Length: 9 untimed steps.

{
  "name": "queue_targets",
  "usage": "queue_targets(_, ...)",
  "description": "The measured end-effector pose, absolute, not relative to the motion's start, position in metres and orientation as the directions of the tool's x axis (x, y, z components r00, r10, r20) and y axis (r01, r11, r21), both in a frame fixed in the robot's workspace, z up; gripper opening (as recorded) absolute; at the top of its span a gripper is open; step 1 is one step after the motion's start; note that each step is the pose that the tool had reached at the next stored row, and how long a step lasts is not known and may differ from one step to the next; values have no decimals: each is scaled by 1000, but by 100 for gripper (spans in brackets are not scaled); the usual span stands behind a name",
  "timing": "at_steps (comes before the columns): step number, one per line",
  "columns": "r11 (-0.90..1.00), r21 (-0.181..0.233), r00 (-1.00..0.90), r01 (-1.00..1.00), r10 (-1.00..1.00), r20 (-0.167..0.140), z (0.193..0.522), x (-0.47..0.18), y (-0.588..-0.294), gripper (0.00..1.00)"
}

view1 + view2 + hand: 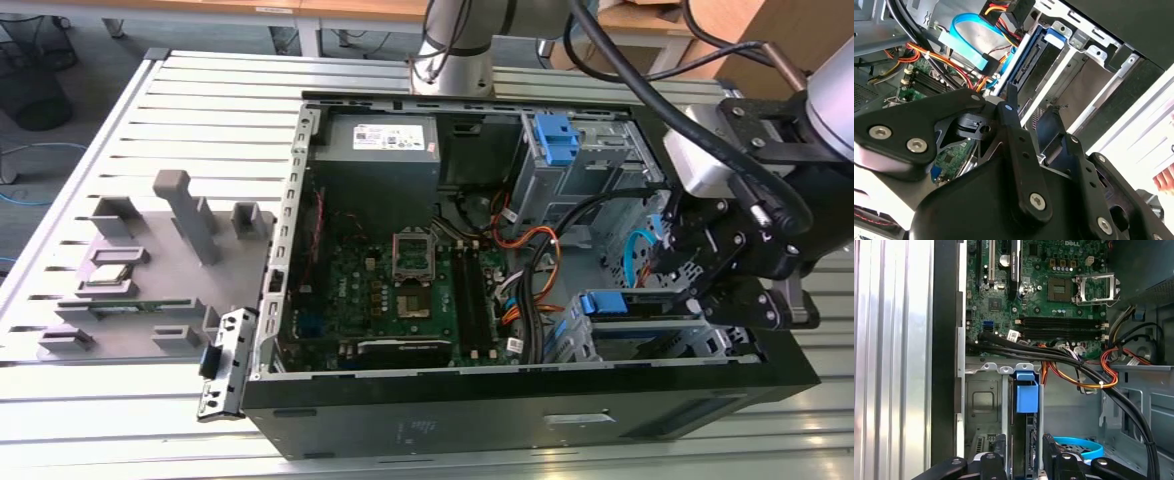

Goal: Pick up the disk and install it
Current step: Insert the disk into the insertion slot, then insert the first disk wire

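The disk (pixel 625 304) sits edge-up in the lower drive cage (pixel 667 345) at the front corner of the open computer case, toward the exterior view's right. Its blue bracket tab (pixel 1026 394) stands out in the first wrist view, and its blue rail (pixel 1027 60) runs along the cage slot in the second wrist view. My gripper (pixel 707 292) hangs right over that cage. Its black fingers (pixel 995 462) straddle the disk's near edge with a little gap on each side, so the gripper (pixel 1025 462) looks open. The gripper (pixel 1031 120) linkage hides the disk's near end.
Black, orange and blue cables (pixel 1074 362) cross between the motherboard (pixel 400 280) and the cage. A second blue bracket (pixel 551 135) sits in the upper cage. The grey power supply (pixel 378 150) is at the case's far side. Grey fixtures (pixel 160 250) stand on the slatted table at the exterior view's left.
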<state>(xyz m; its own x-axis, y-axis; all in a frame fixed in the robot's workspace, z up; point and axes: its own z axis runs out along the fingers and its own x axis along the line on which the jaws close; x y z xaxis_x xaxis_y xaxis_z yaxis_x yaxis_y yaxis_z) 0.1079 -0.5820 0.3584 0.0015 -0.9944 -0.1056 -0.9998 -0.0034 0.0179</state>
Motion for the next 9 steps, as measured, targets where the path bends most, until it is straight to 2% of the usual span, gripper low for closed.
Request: queue_targets(9,-5,16,3,-1000,-996,-90,354,107,-579,43)
